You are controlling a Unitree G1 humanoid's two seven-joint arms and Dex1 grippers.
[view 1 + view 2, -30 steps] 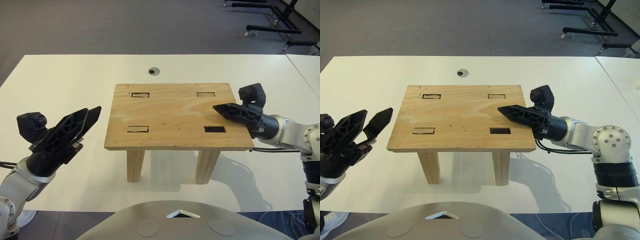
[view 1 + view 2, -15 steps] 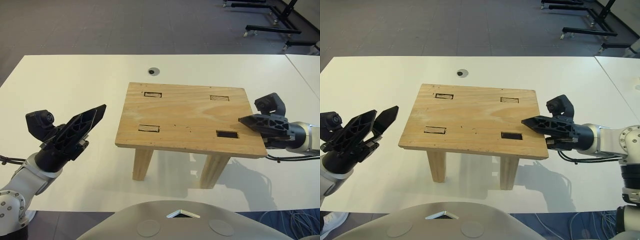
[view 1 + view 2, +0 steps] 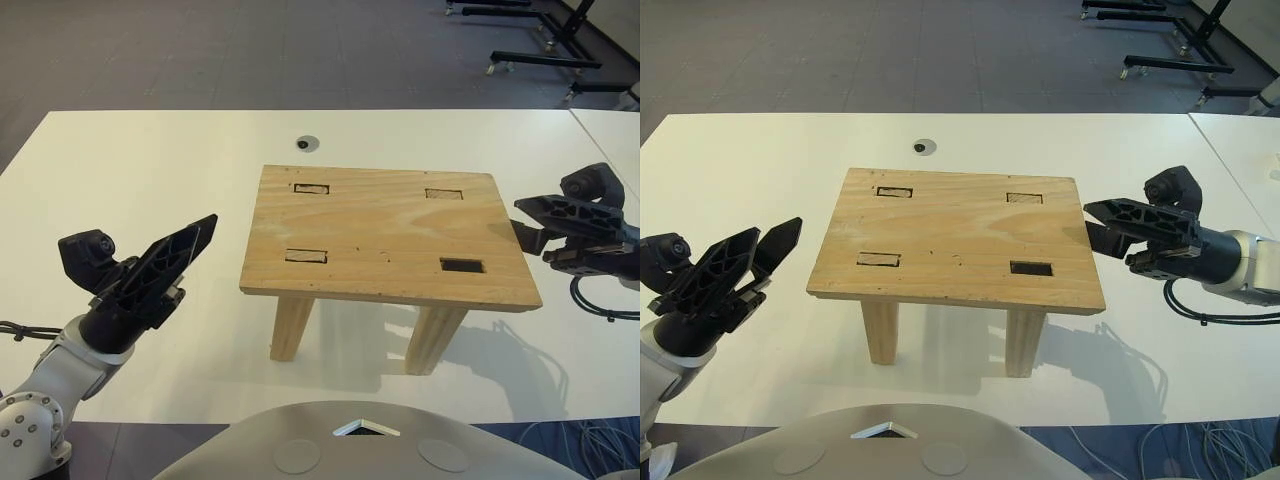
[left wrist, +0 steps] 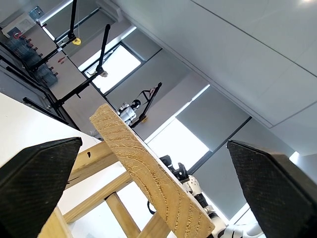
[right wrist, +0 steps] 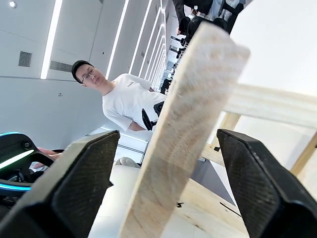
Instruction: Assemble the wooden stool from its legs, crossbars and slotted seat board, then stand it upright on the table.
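The wooden stool stands upright on the white table (image 3: 130, 170), its slotted seat board (image 3: 385, 235) on top. Two front legs (image 3: 292, 325) (image 3: 433, 338) show under it, and crossbars (image 4: 99, 158) appear in the left wrist view. My left gripper (image 3: 765, 250) hovers open to the left of the stool, clear of it. My right gripper (image 3: 1098, 225) is open just off the seat's right edge, one finger above board level and one below, holding nothing. In the right wrist view the board's edge (image 5: 183, 129) lies between the fingers (image 5: 74, 193).
A round cable grommet (image 3: 307, 143) sits in the table behind the stool. A second table (image 3: 615, 125) adjoins at the right. Black wheeled frames (image 3: 540, 55) stand on the floor far behind. Bare tabletop lies around the stool on all sides.
The stool has slid to the right on the table. My right gripper has drawn back off the seat top to beyond its right edge. The left gripper has drifted slightly right.
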